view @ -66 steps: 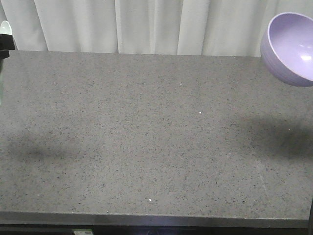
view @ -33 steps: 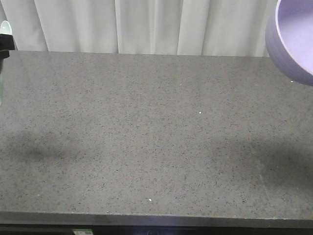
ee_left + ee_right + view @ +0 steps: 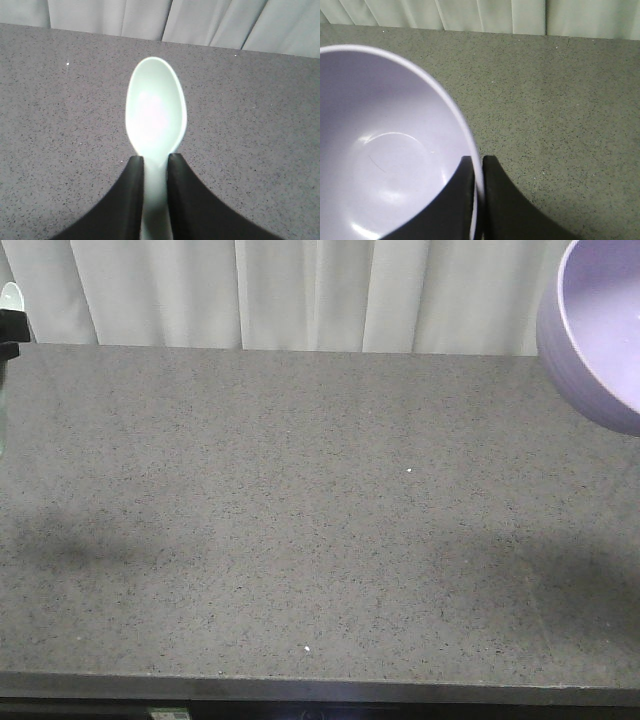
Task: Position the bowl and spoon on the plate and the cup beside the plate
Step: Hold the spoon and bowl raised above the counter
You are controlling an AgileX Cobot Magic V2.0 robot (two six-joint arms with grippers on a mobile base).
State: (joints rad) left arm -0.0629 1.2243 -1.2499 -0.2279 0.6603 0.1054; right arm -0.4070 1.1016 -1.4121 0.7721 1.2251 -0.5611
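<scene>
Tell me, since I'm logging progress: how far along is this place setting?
Done: nothing placed; the table shows no plate or cup in any view. In hand: the left gripper clamps the spoon, the right gripper pinches the bowl by its rim, both held above the table. Left: every placement.

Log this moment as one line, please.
left gripper shut on spoon | right gripper shut on bowl rim | both above table

Free room: the table (image 3: 300, 520), its grey speckled top open to passage across its full visible width and depth, closed at the far edge by a curtain (image 3: 300, 290); obstacles only at the margins, off the surface: bowl (image 3: 600, 330) aloft at the right edge, spoon (image 3: 10, 295) at the left edge.
</scene>
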